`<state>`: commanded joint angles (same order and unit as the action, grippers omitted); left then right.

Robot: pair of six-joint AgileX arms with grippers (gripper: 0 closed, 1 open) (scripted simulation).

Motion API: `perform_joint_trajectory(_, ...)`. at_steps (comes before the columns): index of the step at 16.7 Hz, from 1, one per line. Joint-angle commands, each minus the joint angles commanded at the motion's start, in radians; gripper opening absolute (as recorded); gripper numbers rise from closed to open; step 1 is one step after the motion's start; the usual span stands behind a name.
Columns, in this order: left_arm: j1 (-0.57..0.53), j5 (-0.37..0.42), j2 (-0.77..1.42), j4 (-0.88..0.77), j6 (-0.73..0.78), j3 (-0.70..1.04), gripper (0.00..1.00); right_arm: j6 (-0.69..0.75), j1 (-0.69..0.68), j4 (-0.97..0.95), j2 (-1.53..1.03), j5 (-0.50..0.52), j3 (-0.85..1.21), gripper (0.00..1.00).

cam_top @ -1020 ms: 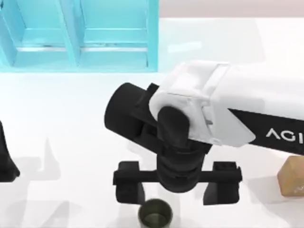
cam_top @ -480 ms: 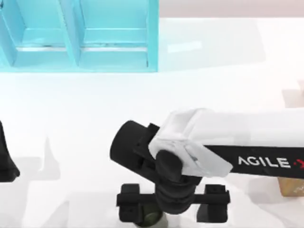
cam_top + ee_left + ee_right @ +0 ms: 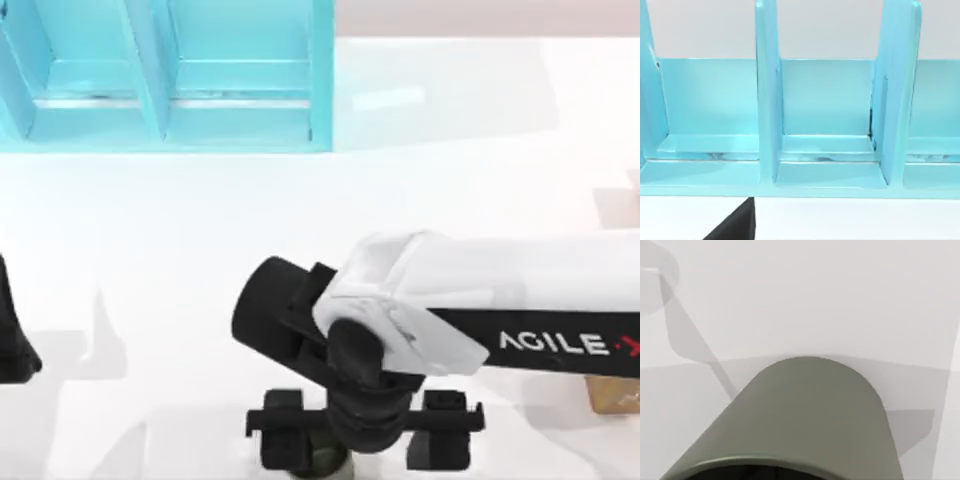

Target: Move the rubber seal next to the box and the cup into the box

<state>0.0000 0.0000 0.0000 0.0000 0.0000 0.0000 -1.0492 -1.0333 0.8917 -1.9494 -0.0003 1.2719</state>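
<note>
The dark olive cup (image 3: 326, 464) stands at the table's front edge, mostly covered by my right arm. My right gripper (image 3: 365, 452) is lowered over it, open, with one black finger (image 3: 285, 445) to the cup's left and the other to its right. In the right wrist view the cup (image 3: 810, 415) is very close, its wall and rim right below the camera. The tan-brown rubber seal (image 3: 610, 395) peeks out under the right arm at the table's right edge. The turquoise box (image 3: 320, 90) with upright dividers stands at the back left.
My left arm (image 3: 12, 340) is parked at the table's left edge. Its wrist view looks into the box's compartments (image 3: 767, 100). White tabletop lies between the box and the cup.
My right gripper has come down toward the front edge and over the cup, and its fingers have drawn closer together. The cup, the seal and the left arm have stayed put.
</note>
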Motion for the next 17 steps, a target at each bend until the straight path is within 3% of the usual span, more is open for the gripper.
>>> perform_joint_trajectory(9, 0.000, 0.000, 0.000, 0.000, 0.000, 0.000, 1.00, 0.000, 0.000, 0.000, 0.000, 0.000, 0.000, 0.02)
perform_joint_trajectory(17, 0.000, 0.000, 0.000, 0.000, 0.000, 0.000, 1.00, 0.000, 0.000, 0.000, 0.000, 0.000, 0.000, 0.00)
